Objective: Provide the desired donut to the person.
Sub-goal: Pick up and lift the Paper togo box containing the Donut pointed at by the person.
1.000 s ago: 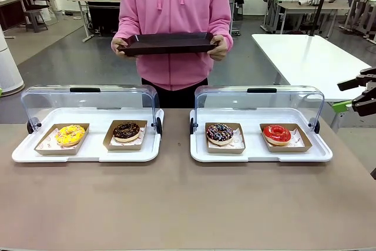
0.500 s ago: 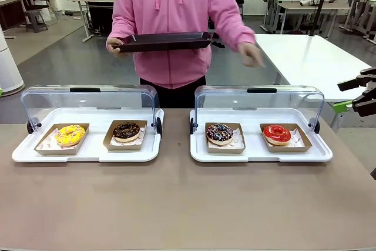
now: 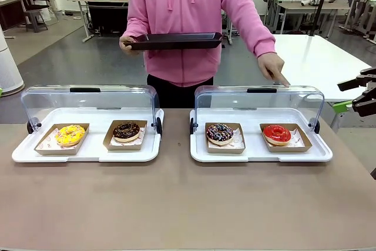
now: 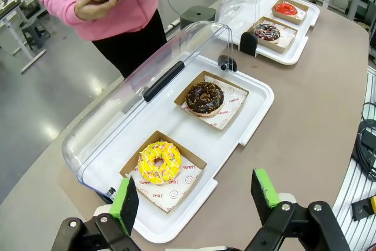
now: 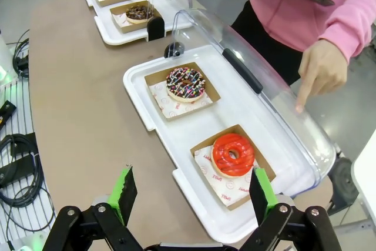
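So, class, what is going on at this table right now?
A person in a pink hoodie holds a dark rectangular tray in one hand and points the other hand down at the clear plastic lid behind the red-glazed donut. That donut lies in its white display case. The left fingers and right fingers stand open, holding nothing.

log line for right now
pointing hand: toward red donut | black tray: held in other hand | left gripper: open, empty | right gripper: open, empty

Two trays (image 3: 88, 157) side by side, the person (image 3: 194, 22) behind
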You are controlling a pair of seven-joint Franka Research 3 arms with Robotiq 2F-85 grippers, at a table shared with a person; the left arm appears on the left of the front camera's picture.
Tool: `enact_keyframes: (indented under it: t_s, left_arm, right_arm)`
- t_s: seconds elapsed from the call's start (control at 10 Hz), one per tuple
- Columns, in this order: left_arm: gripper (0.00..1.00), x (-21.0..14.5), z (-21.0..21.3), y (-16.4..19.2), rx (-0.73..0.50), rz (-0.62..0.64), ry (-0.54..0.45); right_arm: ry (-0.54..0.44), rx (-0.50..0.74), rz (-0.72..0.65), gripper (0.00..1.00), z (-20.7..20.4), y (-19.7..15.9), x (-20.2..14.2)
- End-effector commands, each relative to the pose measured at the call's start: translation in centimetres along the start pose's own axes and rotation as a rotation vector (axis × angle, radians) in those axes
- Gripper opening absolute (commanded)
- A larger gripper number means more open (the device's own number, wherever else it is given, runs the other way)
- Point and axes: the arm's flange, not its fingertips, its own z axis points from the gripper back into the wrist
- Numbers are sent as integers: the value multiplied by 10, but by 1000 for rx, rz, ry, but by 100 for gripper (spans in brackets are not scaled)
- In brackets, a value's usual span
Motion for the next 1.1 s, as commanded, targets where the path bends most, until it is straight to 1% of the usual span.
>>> enact_keyframes:
  t_s: [0.0,0.8,0.9,1.0]
  left_arm:
    - [100,0,0,0,-3,16,-1]
    - [100,0,0,0,-3,16,-1]
    - [100,0,0,0,-3,16,-1]
    - [100,0,0,0,-3,16,-1]
  right_arm:
    - [-7,7,-3,100,-2,-1,-1]
    - [0,0,0,100,0,0,0]
    - [118,58,37,100,-3,-6,17]
    - [233,156,83,100,-16,-17,33]
